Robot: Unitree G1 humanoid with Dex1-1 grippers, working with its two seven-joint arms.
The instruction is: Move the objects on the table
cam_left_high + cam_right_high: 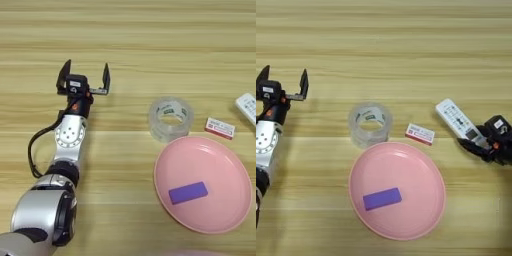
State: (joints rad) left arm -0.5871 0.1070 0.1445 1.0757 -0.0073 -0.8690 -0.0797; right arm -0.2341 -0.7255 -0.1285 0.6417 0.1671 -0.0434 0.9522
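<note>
Two arms: we see right gripper [476, 144] jaws gripping white remote [458, 120]; left gripper [84, 76] jaws open, idle. Next, we think: lift, carry remote.

The left arm is reaching forward up the left side, its claw [85, 76] spreading both black fingers wide apart and gripping nothing. The right claw [476, 141] is coming in low from the right edge, fingers closing around something.

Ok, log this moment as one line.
left pincer: open, empty, over table | right pincer: shut on remote | tape, box: beside plate | purple block: in plate
</note>
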